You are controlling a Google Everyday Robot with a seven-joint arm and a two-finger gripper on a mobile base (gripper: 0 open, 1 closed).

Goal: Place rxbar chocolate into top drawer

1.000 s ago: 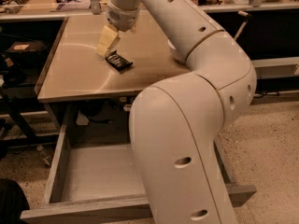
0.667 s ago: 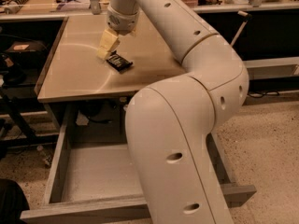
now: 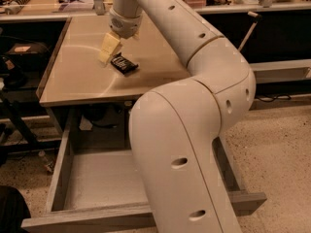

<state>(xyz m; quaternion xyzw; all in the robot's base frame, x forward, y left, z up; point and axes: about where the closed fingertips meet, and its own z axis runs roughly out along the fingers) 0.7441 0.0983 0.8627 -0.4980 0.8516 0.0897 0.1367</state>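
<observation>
We're at the reach step, gripper [image 3: 110,50] just at 10 o'clock of the ungrasped rxbar chocolate [image 3: 124,63], fully open; next grasp, carry toward top drawer [image 3: 104,178] at 6.

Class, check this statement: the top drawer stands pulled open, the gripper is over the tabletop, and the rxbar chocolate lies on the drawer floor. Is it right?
Not quite. The camera view shows the rxbar chocolate lying on the tabletop beside the gripper, not on the drawer floor. The rest holds: the top drawer is pulled open, and the gripper is over the tabletop.
</observation>
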